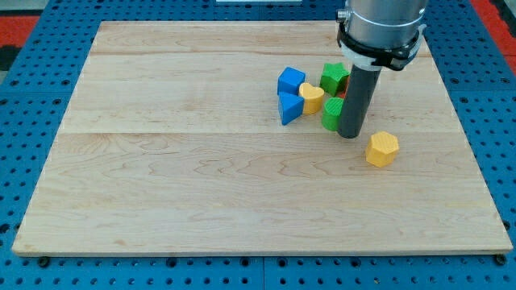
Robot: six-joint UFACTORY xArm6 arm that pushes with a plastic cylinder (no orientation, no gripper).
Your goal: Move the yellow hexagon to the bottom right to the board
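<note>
My tip (pixel 350 135) rests on the wooden board (pixel 201 185), just up and left of the yellow hexagon (pixel 382 149), near it but seemingly not touching; a sound stance, in my judgement, for shoving it toward the view's bottom right. No jaws fitted, only a rod. Behind the rod cluster a blue block (pixel 291 80), blue wedge (pixel 289 107), yellow heart-like block (pixel 312 97) and two green blocks (pixel 333 77) (pixel 331 114). No containers present
</note>
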